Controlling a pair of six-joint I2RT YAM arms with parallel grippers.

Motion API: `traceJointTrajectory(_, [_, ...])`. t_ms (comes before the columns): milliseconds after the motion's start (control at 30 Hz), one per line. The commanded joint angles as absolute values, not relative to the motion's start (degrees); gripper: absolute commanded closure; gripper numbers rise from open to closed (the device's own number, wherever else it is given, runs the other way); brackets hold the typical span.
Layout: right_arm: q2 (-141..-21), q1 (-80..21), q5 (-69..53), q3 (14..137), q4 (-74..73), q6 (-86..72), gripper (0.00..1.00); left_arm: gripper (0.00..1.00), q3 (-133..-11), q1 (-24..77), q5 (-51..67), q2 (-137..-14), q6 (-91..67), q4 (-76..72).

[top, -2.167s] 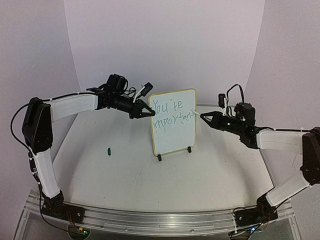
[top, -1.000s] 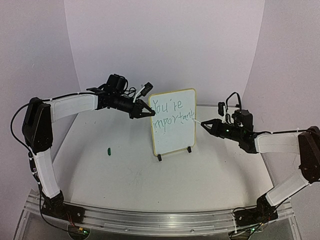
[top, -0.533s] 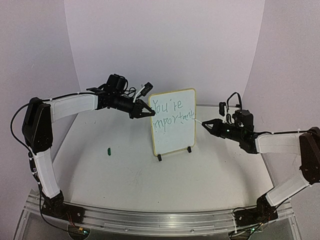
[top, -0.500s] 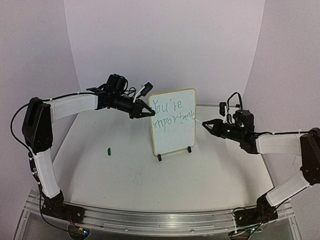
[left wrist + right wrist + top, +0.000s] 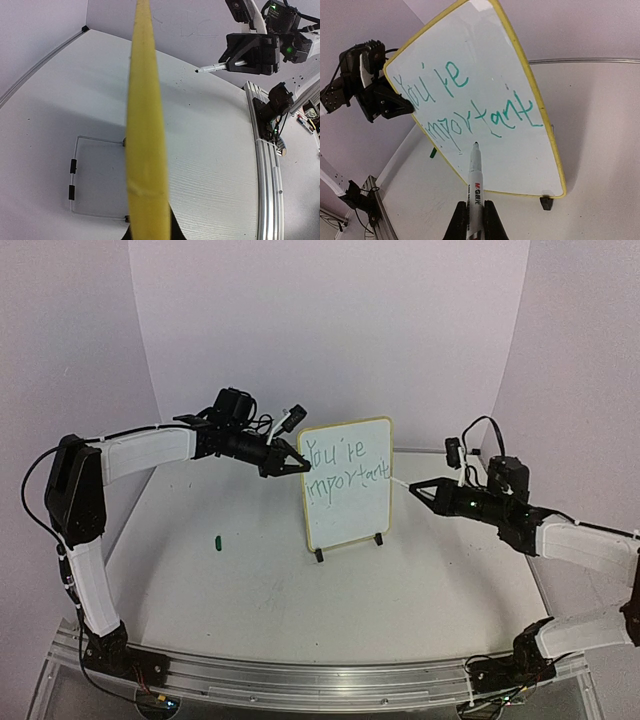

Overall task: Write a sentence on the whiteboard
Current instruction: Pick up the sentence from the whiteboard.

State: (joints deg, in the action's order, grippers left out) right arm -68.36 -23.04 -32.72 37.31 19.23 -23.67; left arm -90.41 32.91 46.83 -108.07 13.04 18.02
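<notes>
Jaws of the left gripper [image 5: 298,466] pinch the yellow left edge of the whiteboard [image 5: 348,515], standing on small feet on the table [image 5: 250,580], green sentence [image 5: 345,480] across it. I judge it light, stiff, tippy: hold the frame. At right, the right gripper [image 5: 414,486] clamps a marker [image 5: 476,180], tip near the board.

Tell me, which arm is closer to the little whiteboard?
Left. The left arm clamps the whiteboard at its upper left edge in its jaws; the right arm holds a marker off the right edge, tip not touching.
</notes>
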Motion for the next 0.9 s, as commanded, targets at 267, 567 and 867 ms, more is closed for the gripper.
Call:
traceJointTrajectory(267, [-85.29, -42.08, -27.86, 47.97, 23.33, -19.53, 1.0, 1.0, -90.5, 34.21, 47.32, -109.61, 13.71, 23.64])
traceJointTrajectory(567, [-96.23, -43.09, -27.8, 53.2, 25.51, -21.37, 1.0, 1.0, -90.26, 34.19, 47.18, -109.27, 13.84, 23.56])
traceJointTrajectory(867, [-99.44, -43.07, -22.5, 53.44, 26.87, -23.63, 1.0, 1.0, -90.29, 34.19, 47.12, -109.17, 13.81, 23.61])
